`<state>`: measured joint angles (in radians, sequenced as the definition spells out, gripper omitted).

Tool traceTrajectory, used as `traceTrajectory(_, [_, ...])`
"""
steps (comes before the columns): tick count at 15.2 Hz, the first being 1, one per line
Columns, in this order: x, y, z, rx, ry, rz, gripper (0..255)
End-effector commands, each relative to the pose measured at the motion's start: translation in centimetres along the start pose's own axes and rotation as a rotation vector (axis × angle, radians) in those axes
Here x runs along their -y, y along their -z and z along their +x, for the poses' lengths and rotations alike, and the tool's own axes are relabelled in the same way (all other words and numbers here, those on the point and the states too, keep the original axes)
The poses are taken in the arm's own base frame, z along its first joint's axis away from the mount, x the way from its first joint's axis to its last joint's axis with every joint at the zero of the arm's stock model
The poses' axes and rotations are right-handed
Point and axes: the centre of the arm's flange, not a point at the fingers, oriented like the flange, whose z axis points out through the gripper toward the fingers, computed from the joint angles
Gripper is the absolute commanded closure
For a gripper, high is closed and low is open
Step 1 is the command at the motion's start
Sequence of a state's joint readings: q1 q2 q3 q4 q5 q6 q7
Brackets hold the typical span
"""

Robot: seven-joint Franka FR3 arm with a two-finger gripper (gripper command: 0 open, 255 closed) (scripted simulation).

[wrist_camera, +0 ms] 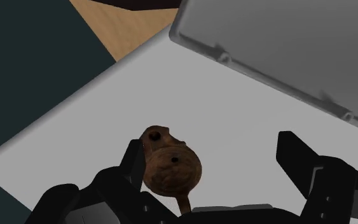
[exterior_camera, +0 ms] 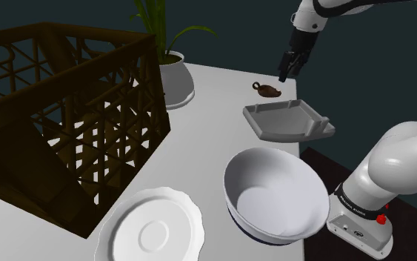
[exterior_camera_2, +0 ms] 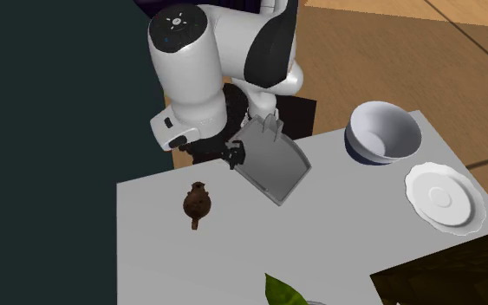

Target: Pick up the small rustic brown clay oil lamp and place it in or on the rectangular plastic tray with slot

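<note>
The small brown clay oil lamp (exterior_camera: 268, 89) sits on the white table near its far edge, also seen as the lamp (exterior_camera_2: 197, 204) and the lamp (wrist_camera: 170, 168). The grey rectangular tray (exterior_camera: 288, 121) lies just nearer the stand; the tray (exterior_camera_2: 272, 165) and the tray (wrist_camera: 285, 51) are apart from the lamp. My gripper (exterior_camera: 288, 67) hangs open above the lamp without touching it. In the wrist view the gripper (wrist_camera: 214, 159) has its fingers wide apart, and the lamp lies below, close to one finger (wrist_camera: 133, 162). The gripper (exterior_camera_2: 233, 156) holds nothing.
A large white bowl (exterior_camera: 275, 194) and a white plate (exterior_camera: 151, 230) stand toward the table's near end. A big dark wooden crate (exterior_camera: 58, 119) takes up the shoulder view's left. A potted plant (exterior_camera: 175, 80) stands behind it. The table's edge runs just past the lamp.
</note>
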<state>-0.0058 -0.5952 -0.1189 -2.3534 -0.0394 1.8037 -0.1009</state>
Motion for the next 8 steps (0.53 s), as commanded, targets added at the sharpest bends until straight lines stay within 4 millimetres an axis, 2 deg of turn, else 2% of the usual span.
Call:
traceTrajectory(1, [-1.2,-1.6,1.8,0.006,-0.003,0.004,0])
traceTrajectory(6, [-4.2,-5.8,6.1,0.022,-0.012,0.015,0])
traceTrajectory(8, [-4.2,-6.8,6.1,0.022,-0.012,0.015,0])
